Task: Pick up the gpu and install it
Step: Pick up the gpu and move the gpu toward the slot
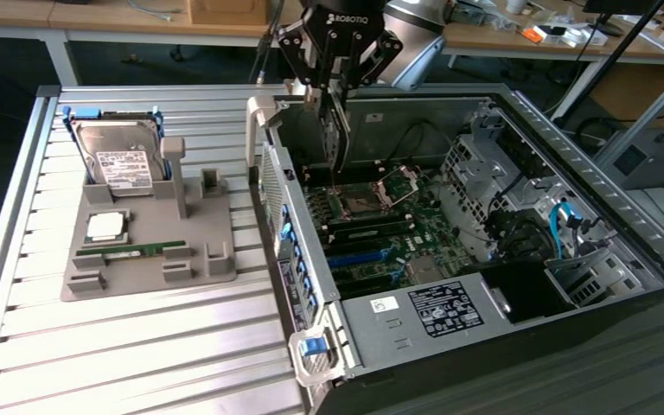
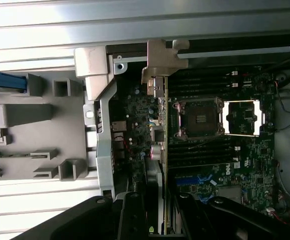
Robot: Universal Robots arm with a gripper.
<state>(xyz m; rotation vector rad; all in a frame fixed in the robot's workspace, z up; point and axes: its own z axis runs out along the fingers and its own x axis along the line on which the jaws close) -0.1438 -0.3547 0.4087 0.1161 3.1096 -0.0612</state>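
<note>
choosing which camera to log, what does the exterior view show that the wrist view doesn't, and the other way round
Exterior view: the hard drive's labelled face, the memory stick, a processor chip and the power supply.
Wrist view: the gpu edge-on from above, with its silver bracket beside the case's rear wall.
Both: the gripper holding the gpu upright above the motherboard, the CPU socket, and the grey holder.

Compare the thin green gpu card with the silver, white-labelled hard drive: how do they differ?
The gpu card hangs upright in the gripper above the motherboard; the hard drive leans back in the grey holder. The gpu card is very thin; the hard drive is thicker.
</note>
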